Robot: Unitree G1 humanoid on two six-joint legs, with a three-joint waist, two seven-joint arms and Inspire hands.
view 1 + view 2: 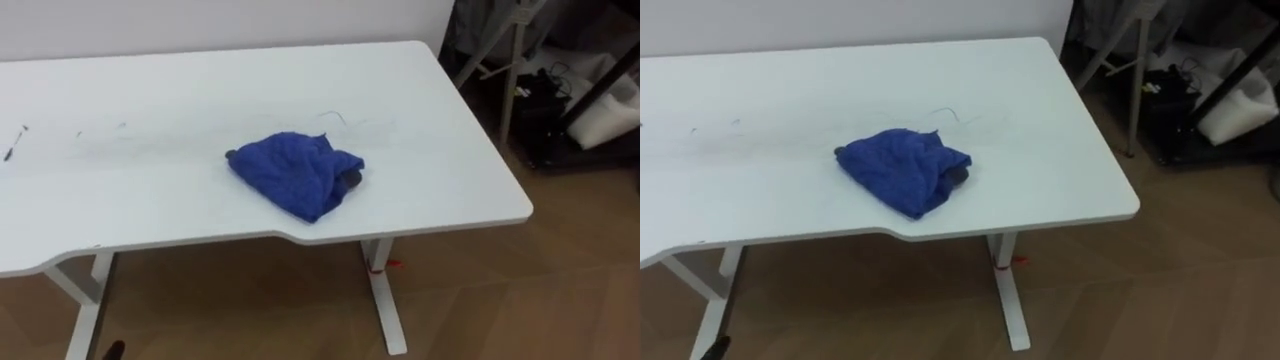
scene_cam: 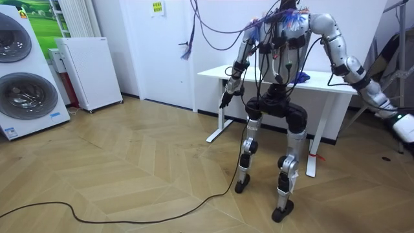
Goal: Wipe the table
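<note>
Left robot hand (image 2: 224, 99) hangs by the left end of the desk (image 1: 430, 120); right robot hand (image 2: 402, 124) is held out beyond its right end. The left is open; whether the right is wide or closed cannot be told. Neither holds the cloth (image 1: 297, 172), which lies bunched near the front edge, right of centre. Risk: a sweep toward the front edge could push the cloth off. Dark marks (image 1: 14, 142) near the left edge lie well apart from it and may be missed. The yellow wall label (image 2: 157, 7) is too small to read.
</note>
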